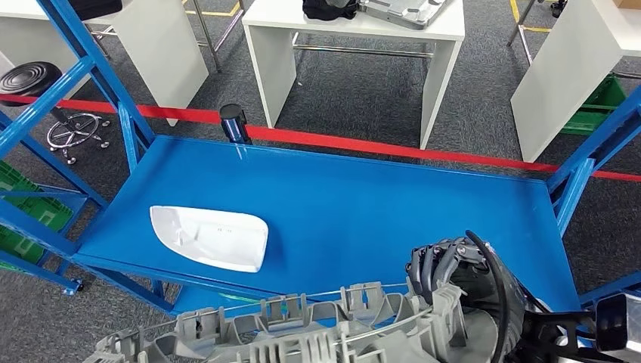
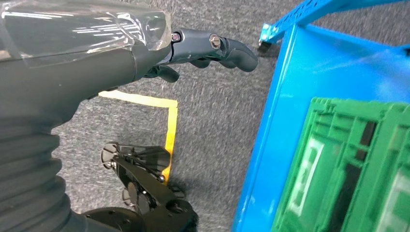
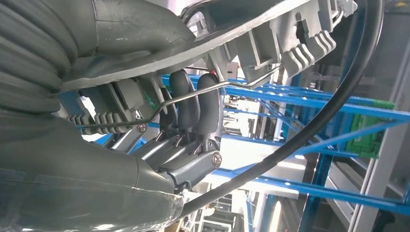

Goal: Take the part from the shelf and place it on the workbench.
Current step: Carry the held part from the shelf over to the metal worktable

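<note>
Grey part (image 1: 302, 329), gripped by right hand (image 1: 446, 276)

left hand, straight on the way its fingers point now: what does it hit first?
Probably the blue shelf. The left hand holds nothing and its fingers point across grey carpet toward the frame's edge; depth is unclear, so it might pass short of it.

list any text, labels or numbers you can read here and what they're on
No readable text in any view.
The white part on the blue shelf has a small dark mark, too small to read.
The grey part held by the right hand shows no lettering.
The green crate bears pale patches, too blurred to tell if they are labels.
</note>
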